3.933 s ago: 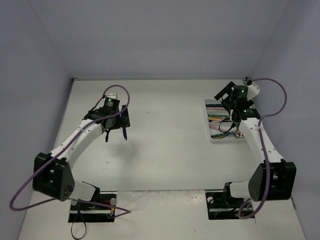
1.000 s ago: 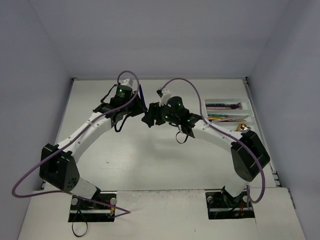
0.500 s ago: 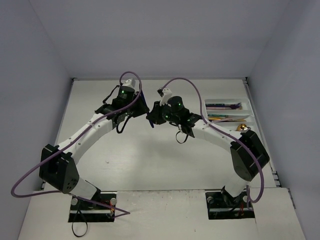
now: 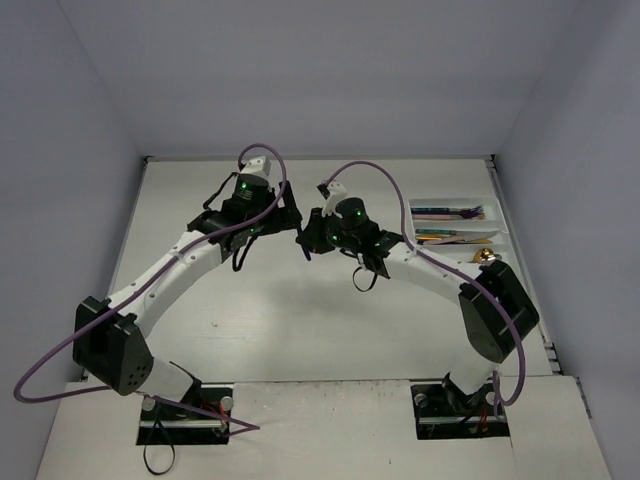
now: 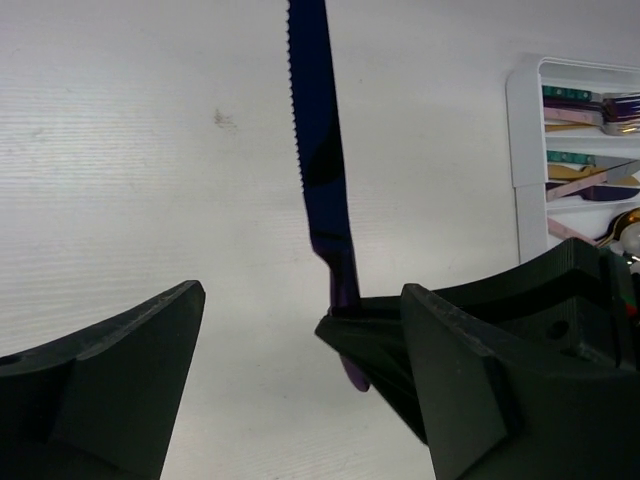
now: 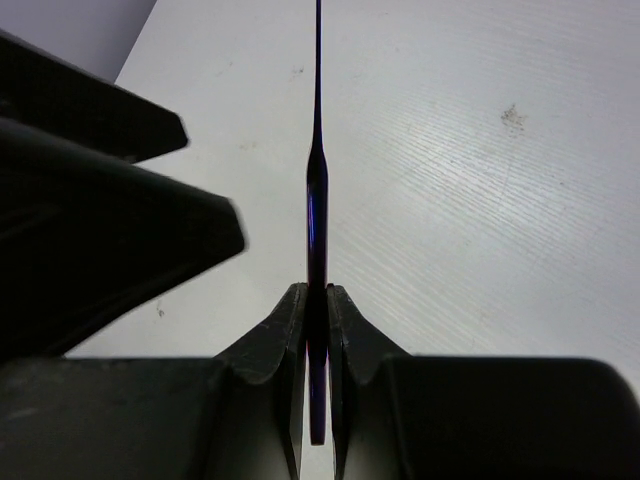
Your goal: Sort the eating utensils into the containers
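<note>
I see a slim dark blue knife (image 5: pixel 318 150), serrated edge, purplish handle, pinched tight in right gripper (image 6: pixel 317 320). Left gripper (image 5: pixel 300 300) gapes wide around it, gripping nothing.

The knife (image 5: pixel 320 150) is seen as glossy metal, dark blue shading to purple, finely serrated along one edge. The fingers (image 6: pixel 265 350) of the right gripper (image 6: pixel 316 305) clamped on it are matt black plastic. Under the knife, the table (image 5: pixel 130 170) is matt white and faintly ribbed. Near the knife, the tray (image 5: pixel 524 130) is smooth white plastic.

Dark blue serrated knife (image 5: pixel 318 150) clamped edge-on in right claw (image 6: pixel 316 297).
</note>
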Controlling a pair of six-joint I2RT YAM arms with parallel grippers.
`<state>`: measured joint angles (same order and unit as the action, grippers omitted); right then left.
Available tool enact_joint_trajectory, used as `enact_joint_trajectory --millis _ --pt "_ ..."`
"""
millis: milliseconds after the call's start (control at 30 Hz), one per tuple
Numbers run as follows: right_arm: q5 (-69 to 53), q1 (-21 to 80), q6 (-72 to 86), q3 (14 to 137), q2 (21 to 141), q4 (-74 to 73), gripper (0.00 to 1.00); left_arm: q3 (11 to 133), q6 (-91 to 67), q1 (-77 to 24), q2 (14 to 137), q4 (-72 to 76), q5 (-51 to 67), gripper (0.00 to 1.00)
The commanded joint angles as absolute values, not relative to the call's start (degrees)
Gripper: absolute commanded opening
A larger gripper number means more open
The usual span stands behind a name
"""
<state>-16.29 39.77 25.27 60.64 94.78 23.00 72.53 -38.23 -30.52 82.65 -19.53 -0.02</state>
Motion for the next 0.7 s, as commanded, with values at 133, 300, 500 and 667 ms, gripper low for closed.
enact_joint_trajectory --millis 133,300,500,667 --pt "-11.1 31.6 32.7 57.4 88.7 28.8 0.00 72.8 -28.8 -30.5 72.7 -21.8 -11.7 0.88" --pt "-5.3 22.8 39.7 53.3 84.5 25.9 0.00 68.7 -23.5 -29.6 66.7 -23.1 -21.1 0.97" --pt "4.3 12.2 51.1 46.7 78.2 23.5 0.00 63.3 -20.1 -25.5 59.7 -24.1 -23.7 0.97" --pt "16.5 7.8 60.9 43.4 74.0 18.3 0.00 58.3 -18.8 -21.5 55.6 -24.1 -23.6 0.97"
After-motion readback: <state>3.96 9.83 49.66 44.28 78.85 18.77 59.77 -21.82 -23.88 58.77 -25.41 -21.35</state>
